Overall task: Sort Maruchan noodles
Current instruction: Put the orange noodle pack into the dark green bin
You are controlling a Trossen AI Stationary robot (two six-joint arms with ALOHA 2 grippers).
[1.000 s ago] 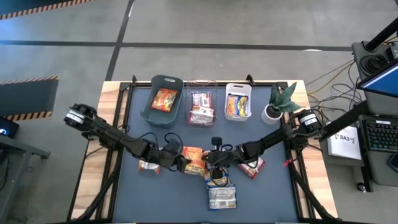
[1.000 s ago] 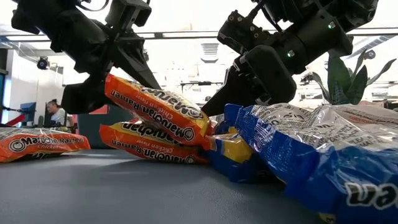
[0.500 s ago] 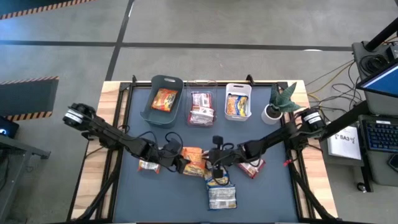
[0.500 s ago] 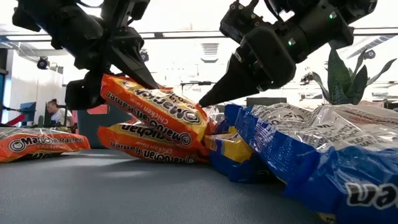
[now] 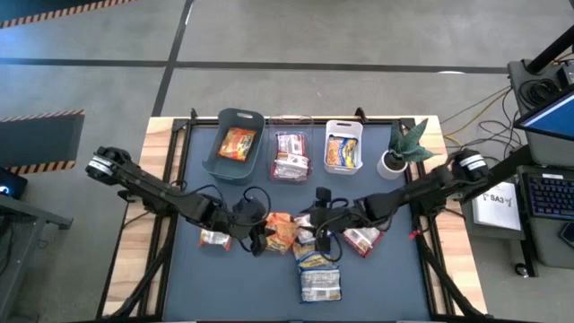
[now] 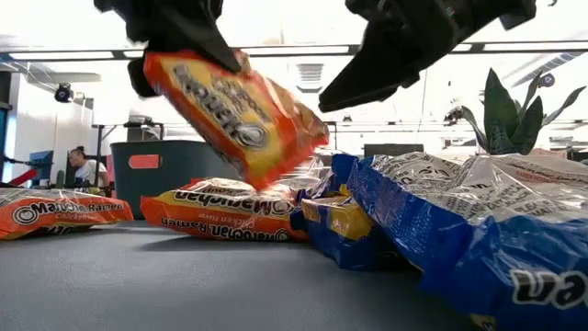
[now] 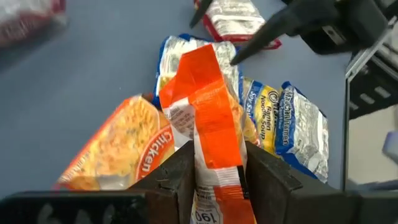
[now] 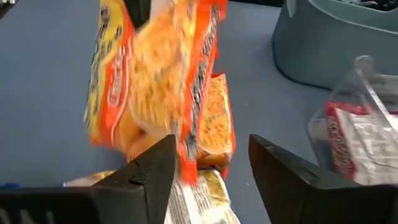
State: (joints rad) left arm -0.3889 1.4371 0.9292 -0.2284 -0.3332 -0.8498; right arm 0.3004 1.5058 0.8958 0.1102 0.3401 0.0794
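Lifting orange pkt [image 6: 234, 106] off pile since 1 s ago | L claw [image 7: 214, 177] clamps it | R claw [image 8: 208, 171] agape

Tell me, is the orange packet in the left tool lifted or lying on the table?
Lifted. The left tool pinches the orange packet, which hangs tilted above another orange packet.

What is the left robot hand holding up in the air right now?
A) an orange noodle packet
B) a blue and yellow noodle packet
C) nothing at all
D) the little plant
A: the left gripper is shut on an orange noodle packet, which the low view shows hanging above the other packets on the table, while the right gripper is open and empty beside it.
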